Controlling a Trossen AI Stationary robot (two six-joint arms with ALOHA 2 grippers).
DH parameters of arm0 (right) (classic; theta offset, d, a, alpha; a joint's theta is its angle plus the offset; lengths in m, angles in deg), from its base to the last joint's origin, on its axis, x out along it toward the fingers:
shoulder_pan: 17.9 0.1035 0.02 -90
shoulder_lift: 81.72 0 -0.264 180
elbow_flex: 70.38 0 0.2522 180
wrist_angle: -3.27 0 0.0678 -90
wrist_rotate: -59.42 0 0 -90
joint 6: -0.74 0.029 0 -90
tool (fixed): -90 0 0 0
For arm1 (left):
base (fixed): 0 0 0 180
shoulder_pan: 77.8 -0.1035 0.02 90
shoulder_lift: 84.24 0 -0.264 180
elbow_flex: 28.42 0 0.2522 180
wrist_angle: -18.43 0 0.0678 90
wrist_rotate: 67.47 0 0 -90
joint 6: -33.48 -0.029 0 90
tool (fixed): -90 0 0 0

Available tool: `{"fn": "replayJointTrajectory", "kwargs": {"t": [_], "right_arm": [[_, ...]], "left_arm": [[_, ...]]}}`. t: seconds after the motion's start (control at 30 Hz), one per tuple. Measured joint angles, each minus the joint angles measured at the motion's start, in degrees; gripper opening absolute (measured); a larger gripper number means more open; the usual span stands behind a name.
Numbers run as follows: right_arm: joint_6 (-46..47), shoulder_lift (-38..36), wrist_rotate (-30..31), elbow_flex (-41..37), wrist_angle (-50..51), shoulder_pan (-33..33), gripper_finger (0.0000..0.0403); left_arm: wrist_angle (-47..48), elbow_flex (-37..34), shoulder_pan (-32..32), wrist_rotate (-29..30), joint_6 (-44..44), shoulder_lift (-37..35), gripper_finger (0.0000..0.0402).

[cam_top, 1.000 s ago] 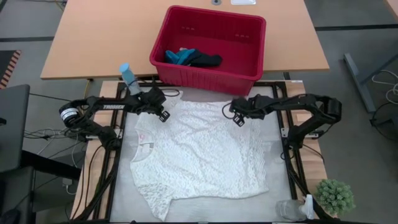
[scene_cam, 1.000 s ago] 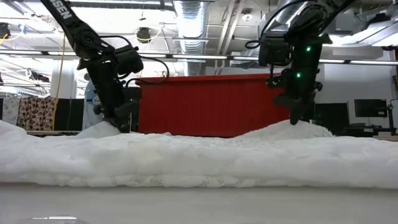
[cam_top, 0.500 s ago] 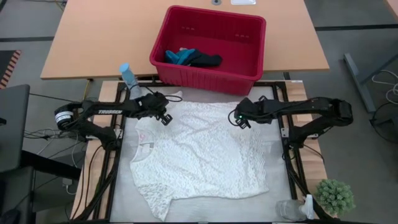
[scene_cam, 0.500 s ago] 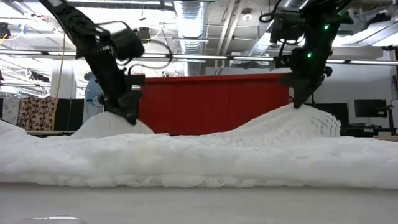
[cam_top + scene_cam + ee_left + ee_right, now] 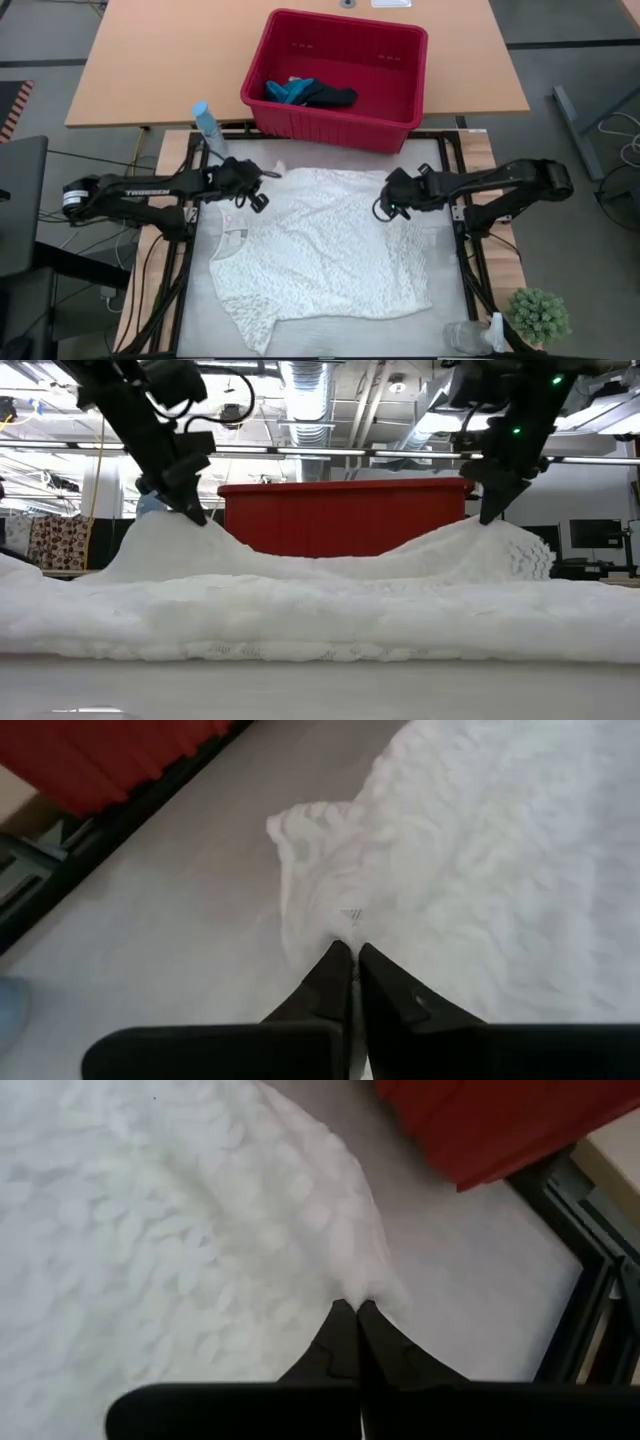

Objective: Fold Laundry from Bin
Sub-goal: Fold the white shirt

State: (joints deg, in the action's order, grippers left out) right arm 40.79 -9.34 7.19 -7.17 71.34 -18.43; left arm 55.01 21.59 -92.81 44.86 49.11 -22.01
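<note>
High view: we see both arms drawn back from the bin (image 5: 335,75) since a second ago, dragging the white garment (image 5: 320,250) toward us.

Low view: cloth peaks sit higher.

Wrist views: left gripper (image 5: 352,948) and right gripper (image 5: 352,1306) each pinched tight on a garment edge.

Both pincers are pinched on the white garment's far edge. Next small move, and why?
Probably carry both corners on toward the near hem to finish the fold. The left pincer and right pincer are each shut on the white lacy garment, its far edge lifted in two peaks in front of the red bin, while the rest lies flat on the table.
</note>
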Motion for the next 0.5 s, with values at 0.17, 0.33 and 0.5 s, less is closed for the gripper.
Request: {"fn": "replayJointTrajectory", "kwargs": {"t": [0.17,0.33,0.5], "right_arm": [[7.4,0.0,0.52,0.0,2.85,6.58,0.0012],[15.62,0.0,1.6,0.0,6.11,13.02,0.0012],[22.42,0.0,1.59,0.0,7.47,18.76,0.0012]], "left_arm": [[0.86,0.0,8.21,3.71,4.27,-0.43,0.0],[1.39,0.0,16.42,9.06,9.32,-0.32,0.0],[2.84,0.0,23.98,13.66,14.88,-0.32,0.0]]}}
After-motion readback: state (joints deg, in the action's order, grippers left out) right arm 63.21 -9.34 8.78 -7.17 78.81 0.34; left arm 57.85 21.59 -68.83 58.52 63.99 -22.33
